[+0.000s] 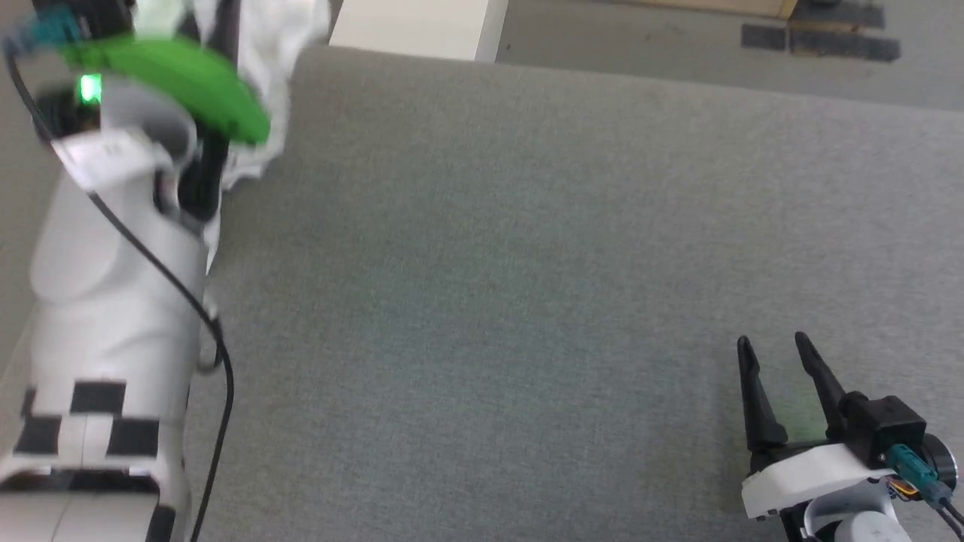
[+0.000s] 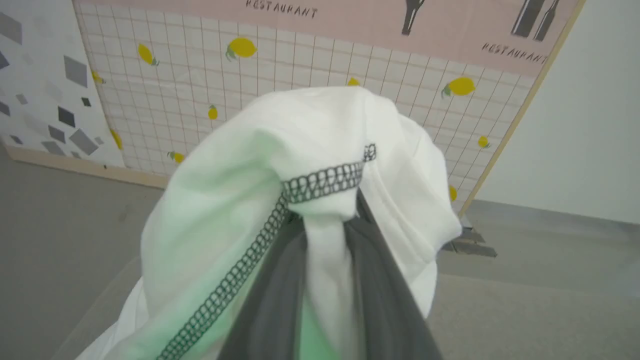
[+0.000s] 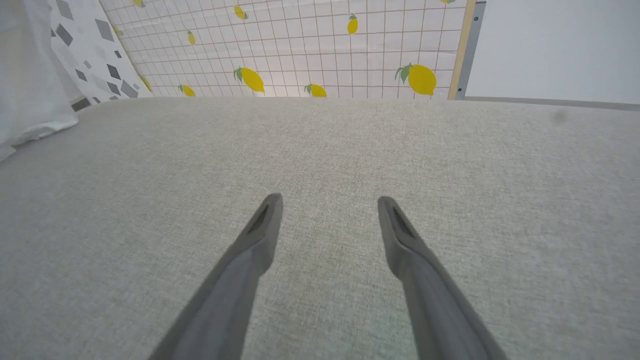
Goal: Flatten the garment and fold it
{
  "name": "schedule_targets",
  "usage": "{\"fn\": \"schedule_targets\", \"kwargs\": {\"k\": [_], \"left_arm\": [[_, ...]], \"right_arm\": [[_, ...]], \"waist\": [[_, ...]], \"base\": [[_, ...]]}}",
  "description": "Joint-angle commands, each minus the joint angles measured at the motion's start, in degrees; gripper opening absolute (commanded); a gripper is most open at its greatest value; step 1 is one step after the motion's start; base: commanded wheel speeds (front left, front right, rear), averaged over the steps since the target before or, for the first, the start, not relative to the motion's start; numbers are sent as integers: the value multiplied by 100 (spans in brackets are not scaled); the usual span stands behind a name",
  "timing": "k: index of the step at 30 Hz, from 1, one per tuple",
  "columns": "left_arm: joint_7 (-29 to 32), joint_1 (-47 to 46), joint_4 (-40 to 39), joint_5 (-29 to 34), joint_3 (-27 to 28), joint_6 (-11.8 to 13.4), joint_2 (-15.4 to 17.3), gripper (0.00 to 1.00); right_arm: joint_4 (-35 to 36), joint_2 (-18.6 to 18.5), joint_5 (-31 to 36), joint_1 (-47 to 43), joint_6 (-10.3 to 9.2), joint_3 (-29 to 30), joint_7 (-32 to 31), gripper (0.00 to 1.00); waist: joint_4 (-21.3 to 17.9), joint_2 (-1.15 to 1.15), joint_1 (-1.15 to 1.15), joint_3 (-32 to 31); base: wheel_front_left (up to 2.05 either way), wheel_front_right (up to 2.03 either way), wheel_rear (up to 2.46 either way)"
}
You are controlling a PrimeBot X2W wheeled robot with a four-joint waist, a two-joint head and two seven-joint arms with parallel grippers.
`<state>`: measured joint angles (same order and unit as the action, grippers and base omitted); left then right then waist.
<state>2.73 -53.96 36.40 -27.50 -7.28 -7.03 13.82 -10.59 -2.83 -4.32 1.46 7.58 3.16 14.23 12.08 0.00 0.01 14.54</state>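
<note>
**Shirt bunched in left gripper at far left corner**

Shirt [image 2: 320, 150] sits right against the left wrist lens. It is a white bundle draped over and around the left gripper [image 2: 327, 210]. A dark zigzag seam [image 2: 320, 180] crosses the pinch point.

Head view puts the shirt at the far left corner of the table [image 1: 527, 263], raised, with loose cloth hanging beside the left arm [image 1: 113, 301]. In the right wrist view its lower edge is down at the table surface; whether it touches is unclear. A white box [image 1: 422, 26] stands just beyond the far edge.

Handling, my read:
- Light and limp, with no stiffness.
- Will sag, twist and fold on itself.
- Should drag easily over the woven cover.
- Not fragile.
- Best holds are likely the shoulder seams or hem corners, one per gripper, so it spreads under its own weight.

Left gripper: fingers nearly together, clamped on a fold of shirt at the seam.

Right gripper [image 1: 773, 340]: jaws wide apart with nothing between them. It is low over the near right of the table, well apart from the shirt.
</note>
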Motion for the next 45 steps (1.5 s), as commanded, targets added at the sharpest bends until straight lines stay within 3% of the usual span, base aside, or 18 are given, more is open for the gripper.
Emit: {"fn": "schedule_targets", "kwargs": {"k": [1, 8, 15, 22, 26, 32, 36, 37, 38, 39, 45], "left_arm": [[13, -282, -269, -176, -116, -36, -84, 0], [243, -1062, -1639, -1147, -1014, -44, -214, 0], [748, -1104, -1817, -1781, -1597, -45, -353, 0], [1405, -1, -1885, -2238, -2541, -45, -434, 0], [1843, 916, -1857, -2468, -3389, -46, -375, 0], [2336, 1801, -1540, -2307, -4571, -46, -7, 0], [2819, 2205, -1272, -2424, -5060, -46, 184, 0], [2825, 2293, -1251, -2588, -4991, -43, 176, 4], [2771, 2366, -1248, -2757, -4862, -32, 169, 65], [2718, 2393, -1265, -2846, -4768, -12, 179, 100], [2214, 2489, -1856, -3852, -3635, 150, 229, 100]], "right_arm": [[-54, -5, -57, 46, -9, 6, 60, 100], [-201, -5, -227, -43, -9, 95, 74, 100], [-177, -5, -358, -183, -9, 118, 75, 100], [-154, -5, -400, -285, -9, 177, 76, 100], [-158, -5, -395, -297, -9, 212, 76, 100], [-188, -5, -407, -288, -9, 203, 76, 100], [-205, -5, -427, -284, -9, 185, 76, 100], [-208, -5, -433, -288, -9, 188, 76, 100], [-215, -5, -441, -296, -9, 177, 76, 100], [-220, -5, -444, -302, -9, 173, 76, 100], [-249, -5, -480, -363, -9, 222, 76, 100]], "waist": [[-274, 0, -1, -388], [-764, 0, -1, -776], [-1189, 0, -1, -874], [-1333, 0, -1, -817], [-1316, 0, -1, -753], [-1273, 0, -1, -716], [-1232, 0, -1, -720], [-1211, 0, -1, -729], [-1194, 0, -1, -740], [-1178, 0, -1, -752], [-1015, 0, -1, -925]], "base": [[0, 0, 0], [0, 0, 0], [0, 0, 0], [0, 0, 0], [0, 0, 0], [0, 0, 0], [0, 0, 0], [0, 0, 0], [0, 0, 0], [0, 0, 0], [0, 0, 0]]}}
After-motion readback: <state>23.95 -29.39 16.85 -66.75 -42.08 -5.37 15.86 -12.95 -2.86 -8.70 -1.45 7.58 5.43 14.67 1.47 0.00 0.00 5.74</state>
